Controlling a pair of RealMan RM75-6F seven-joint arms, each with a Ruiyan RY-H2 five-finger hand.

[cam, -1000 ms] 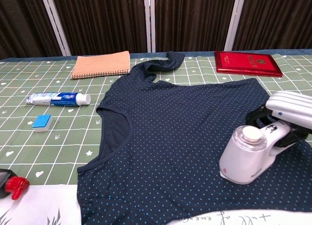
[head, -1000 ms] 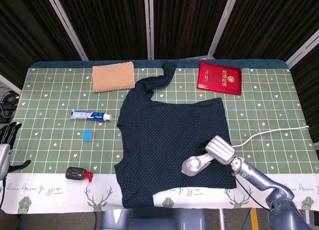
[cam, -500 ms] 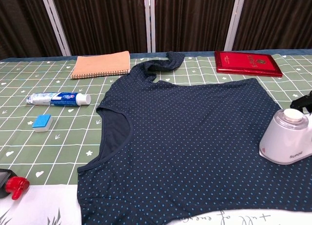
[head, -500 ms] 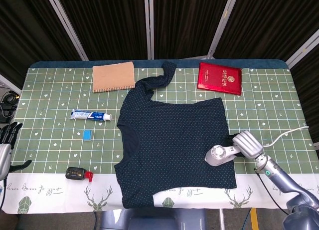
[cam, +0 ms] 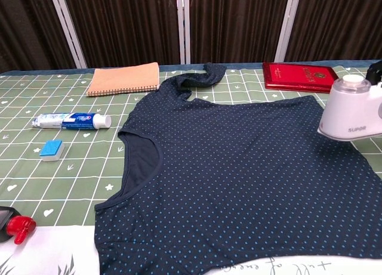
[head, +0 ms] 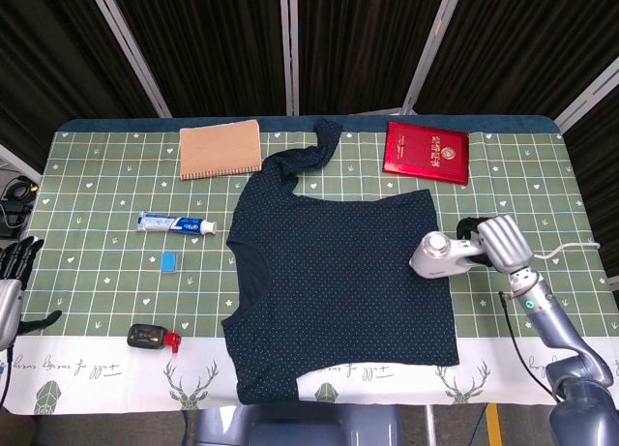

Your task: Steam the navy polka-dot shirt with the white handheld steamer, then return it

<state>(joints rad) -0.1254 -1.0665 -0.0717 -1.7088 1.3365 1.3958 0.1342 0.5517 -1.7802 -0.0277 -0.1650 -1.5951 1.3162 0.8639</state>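
Note:
The navy polka-dot shirt (head: 338,272) (cam: 239,173) lies flat across the middle of the table, one sleeve curling toward the back edge. My right hand (head: 500,241) grips the handle of the white handheld steamer (head: 438,254) (cam: 351,113) at the shirt's right edge. The steamer's head points left over the fabric's border. Its white cord (head: 571,249) trails off to the right. My left hand (head: 12,272) hangs off the table's left edge, fingers apart and holding nothing. In the chest view only the steamer and some black fingers show at the right border; the rest of the hand is cut off.
A tan notebook (head: 221,148) and a red booklet (head: 427,152) lie at the back. A toothpaste tube (head: 176,223), a small blue block (head: 168,262) and a black-and-red object (head: 153,338) sit left of the shirt on the green patterned cloth (head: 97,194).
My right hand has carried the steamer from the shirt's lower right area up and to the right, to the shirt's right edge. The left hand has not moved.

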